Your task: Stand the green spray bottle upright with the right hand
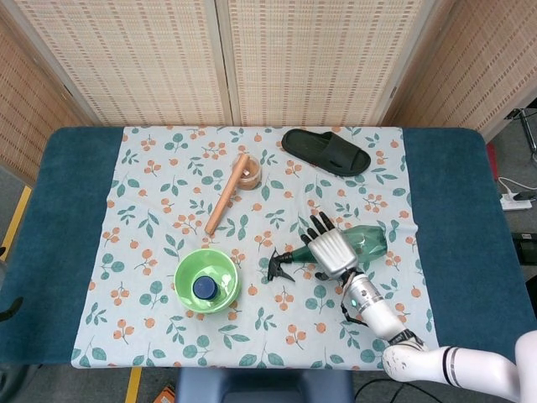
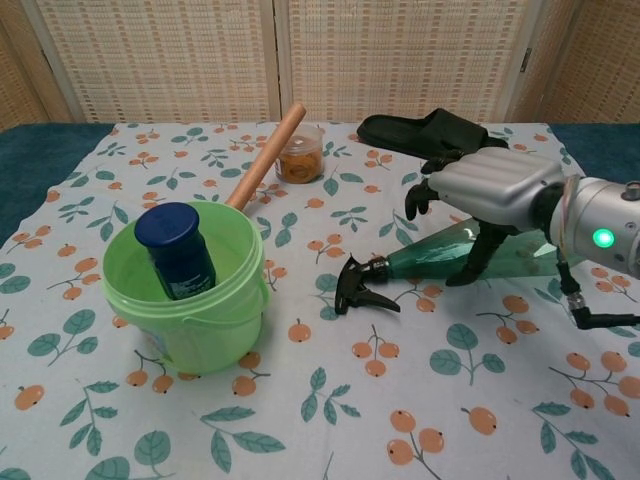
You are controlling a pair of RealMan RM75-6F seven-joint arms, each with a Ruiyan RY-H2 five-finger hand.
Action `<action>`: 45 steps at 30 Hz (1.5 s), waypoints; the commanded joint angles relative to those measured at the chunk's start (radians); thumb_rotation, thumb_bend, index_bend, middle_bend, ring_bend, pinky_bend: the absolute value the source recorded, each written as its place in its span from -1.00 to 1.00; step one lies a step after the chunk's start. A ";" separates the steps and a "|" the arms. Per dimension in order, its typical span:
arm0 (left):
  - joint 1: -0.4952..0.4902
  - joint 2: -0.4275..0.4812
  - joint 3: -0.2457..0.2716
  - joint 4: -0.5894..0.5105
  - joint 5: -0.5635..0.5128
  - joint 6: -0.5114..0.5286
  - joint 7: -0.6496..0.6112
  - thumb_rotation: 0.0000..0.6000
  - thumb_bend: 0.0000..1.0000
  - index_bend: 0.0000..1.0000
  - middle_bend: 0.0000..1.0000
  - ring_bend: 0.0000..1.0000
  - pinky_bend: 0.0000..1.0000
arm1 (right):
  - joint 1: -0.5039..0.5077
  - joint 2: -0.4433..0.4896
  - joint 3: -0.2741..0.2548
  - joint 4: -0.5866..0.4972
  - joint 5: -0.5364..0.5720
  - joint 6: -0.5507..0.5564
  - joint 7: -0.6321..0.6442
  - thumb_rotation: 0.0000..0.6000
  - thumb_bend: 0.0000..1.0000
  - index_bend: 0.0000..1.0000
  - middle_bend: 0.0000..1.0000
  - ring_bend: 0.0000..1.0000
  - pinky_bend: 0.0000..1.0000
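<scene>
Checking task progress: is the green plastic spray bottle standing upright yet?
No, the green plastic spray bottle lies on its side on the floral cloth, under the right hand.

the green spray bottle is lying on its side on the flowered cloth, its black trigger head pointing left. the right hand is arching over the bottle's middle, fingers spread, thumb reaching down its near side. a green bucket is holding a blue-capped jar. behind it, a wooden stick is leaning by a small amber cup, and a black slipper is lying further back.
</scene>
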 commanded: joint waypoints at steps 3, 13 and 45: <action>-0.006 0.018 0.008 -0.016 -0.025 -0.046 0.010 1.00 -0.49 -1.00 -1.00 -1.00 -1.00 | 0.077 -0.071 0.008 0.114 0.044 -0.056 -0.014 1.00 -1.00 -0.29 -0.44 -0.91 -1.00; -0.008 0.034 0.005 -0.025 -0.023 -0.052 -0.018 1.00 -0.49 -1.00 -1.00 -1.00 -1.00 | 0.150 -0.147 -0.002 0.237 0.100 -0.082 -0.030 1.00 -1.00 -0.10 -0.29 -0.72 -0.73; -0.005 0.042 0.021 -0.019 0.010 -0.050 -0.069 1.00 -0.49 -1.00 -1.00 -1.00 -1.00 | 0.100 -0.188 0.008 0.343 -0.366 0.344 0.610 1.00 -0.58 0.60 0.21 0.12 0.47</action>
